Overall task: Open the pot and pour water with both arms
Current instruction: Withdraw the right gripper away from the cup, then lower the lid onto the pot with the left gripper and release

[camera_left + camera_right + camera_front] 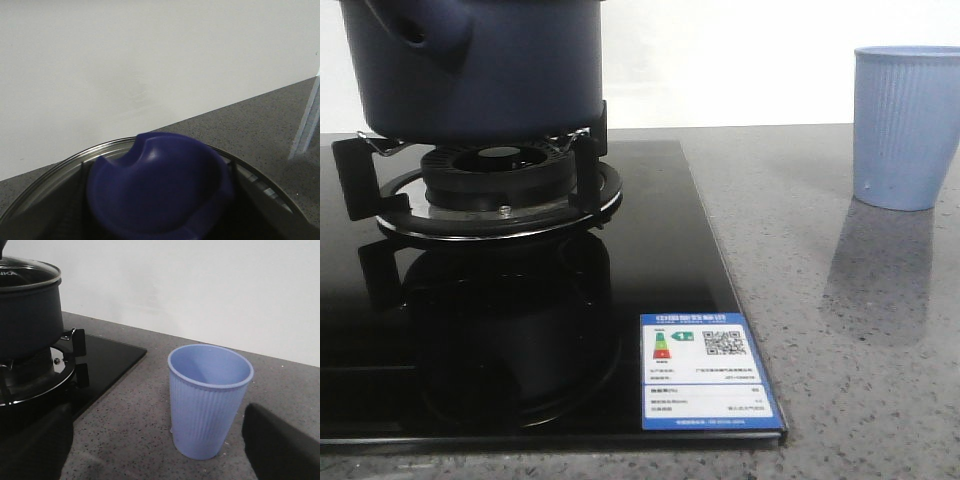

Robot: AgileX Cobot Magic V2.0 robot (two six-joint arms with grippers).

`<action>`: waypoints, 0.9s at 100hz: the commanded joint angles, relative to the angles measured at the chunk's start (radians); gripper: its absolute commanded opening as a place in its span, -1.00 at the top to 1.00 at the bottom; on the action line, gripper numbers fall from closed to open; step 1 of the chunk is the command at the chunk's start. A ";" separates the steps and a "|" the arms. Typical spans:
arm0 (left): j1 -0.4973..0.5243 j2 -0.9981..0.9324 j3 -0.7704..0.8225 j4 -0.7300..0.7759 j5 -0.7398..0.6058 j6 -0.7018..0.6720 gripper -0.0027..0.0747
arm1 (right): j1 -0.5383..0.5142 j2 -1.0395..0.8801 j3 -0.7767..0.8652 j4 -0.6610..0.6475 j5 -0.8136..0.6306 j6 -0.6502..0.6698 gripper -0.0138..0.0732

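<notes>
Pot [480, 70]: dark navy, on the burner stand [495, 180] of the black glass hob [520, 330], lid [30, 272] on.
Lid knob [157, 187]: blue, directly in front of left gripper, very close.
Left gripper: fingers blurred, on both sides of the knob, state cannot be told.
Right gripper [160, 440]: fingers [280, 445] wide apart, holding nothing.
Cup [210, 400]: light-blue, ribbed, upright on grey counter [840, 330], between right fingers, just ahead, not touching.

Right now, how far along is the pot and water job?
Barely begun. The glass lid still sits on the pot, which rests on the burner. The left wrist view looks down on the blue lid knob; a grip cannot be confirmed. The cup stands upright between the right fingers. Lifting and pouring remain.
</notes>
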 commanded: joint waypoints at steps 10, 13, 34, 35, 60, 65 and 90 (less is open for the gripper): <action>-0.008 -0.031 -0.037 0.003 -0.103 -0.004 0.01 | -0.005 -0.003 -0.026 0.028 -0.023 0.003 -0.75; -0.008 -0.031 -0.037 0.003 -0.099 -0.004 0.01 | -0.005 -0.003 -0.026 0.028 -0.023 0.003 -0.75; -0.008 -0.031 -0.037 0.003 -0.096 -0.004 0.01 | -0.005 -0.003 -0.026 0.028 -0.023 0.003 -0.75; -0.008 -0.031 -0.037 0.003 -0.096 -0.004 0.01 | -0.005 -0.003 -0.026 0.028 -0.023 0.003 -0.75; -0.008 -0.031 -0.037 0.020 -0.083 -0.004 0.01 | -0.005 -0.003 -0.026 0.028 -0.023 0.003 -0.75; -0.008 -0.031 -0.037 0.020 -0.071 -0.004 0.01 | -0.005 -0.003 -0.026 0.028 -0.023 0.003 -0.75; -0.006 -0.031 -0.037 0.022 -0.043 -0.002 0.01 | -0.005 -0.003 -0.026 0.028 -0.024 0.003 -0.75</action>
